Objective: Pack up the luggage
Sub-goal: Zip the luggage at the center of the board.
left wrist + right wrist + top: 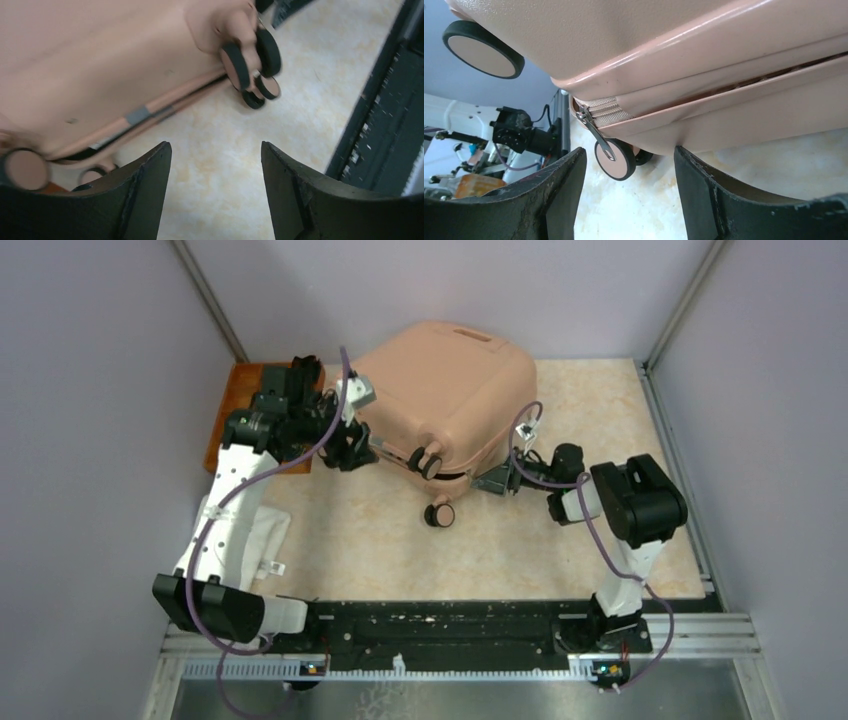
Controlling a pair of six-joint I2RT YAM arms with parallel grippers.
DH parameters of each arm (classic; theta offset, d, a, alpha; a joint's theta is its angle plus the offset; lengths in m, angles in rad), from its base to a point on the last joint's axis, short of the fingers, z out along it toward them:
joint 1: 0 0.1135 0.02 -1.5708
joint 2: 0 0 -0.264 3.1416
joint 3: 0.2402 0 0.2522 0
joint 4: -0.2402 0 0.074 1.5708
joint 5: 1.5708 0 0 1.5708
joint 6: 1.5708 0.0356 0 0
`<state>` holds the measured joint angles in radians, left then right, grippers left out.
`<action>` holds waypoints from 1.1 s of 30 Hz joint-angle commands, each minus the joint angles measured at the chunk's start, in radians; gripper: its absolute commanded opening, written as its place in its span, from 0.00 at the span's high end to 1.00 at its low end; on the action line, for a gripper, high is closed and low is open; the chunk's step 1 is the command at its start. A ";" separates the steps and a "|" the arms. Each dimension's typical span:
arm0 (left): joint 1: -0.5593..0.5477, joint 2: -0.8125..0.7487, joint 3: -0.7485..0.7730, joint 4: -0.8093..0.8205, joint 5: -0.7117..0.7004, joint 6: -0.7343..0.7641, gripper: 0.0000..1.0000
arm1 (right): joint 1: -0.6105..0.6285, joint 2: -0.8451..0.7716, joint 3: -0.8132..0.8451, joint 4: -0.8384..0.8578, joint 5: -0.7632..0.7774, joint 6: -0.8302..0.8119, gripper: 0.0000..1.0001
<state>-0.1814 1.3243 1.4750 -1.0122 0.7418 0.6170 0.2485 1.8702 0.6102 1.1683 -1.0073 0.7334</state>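
A peach-pink hard-shell suitcase [440, 390] lies flat on a beige marbled surface [600, 410], toward the far middle, with its black-and-pink wheels [438, 514] pointing to the near side. Its two shells sit almost together, with a narrow gap along the seam. A metal zipper pull [594, 129] hangs at one corner. The left pincer [355, 452] is just beside the suitcase's left near edge, fingers spread and empty. The right pincer [495, 480] is close to the right near edge, also spread and holding nothing. An orange tray [235, 405] lies at far left, and a white cloth [265, 535] lies nearer.
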 commanded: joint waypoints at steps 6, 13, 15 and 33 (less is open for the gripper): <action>0.005 0.089 0.072 0.236 -0.114 -0.168 0.30 | 0.029 0.115 0.074 0.487 -0.054 0.272 0.37; -0.122 0.139 -0.048 0.256 -0.092 -0.173 0.39 | 0.041 0.050 0.038 0.454 -0.048 0.253 0.41; -0.156 0.154 -0.051 0.247 -0.081 -0.176 0.40 | 0.045 0.038 0.025 0.431 -0.045 0.236 0.42; -0.290 0.196 -0.083 0.298 -0.186 -0.144 0.51 | 0.075 0.066 -0.019 0.507 0.007 0.268 0.56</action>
<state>-0.4503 1.4990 1.3907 -0.7860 0.5777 0.4583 0.3134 1.9457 0.5884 1.4891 -1.0386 0.9897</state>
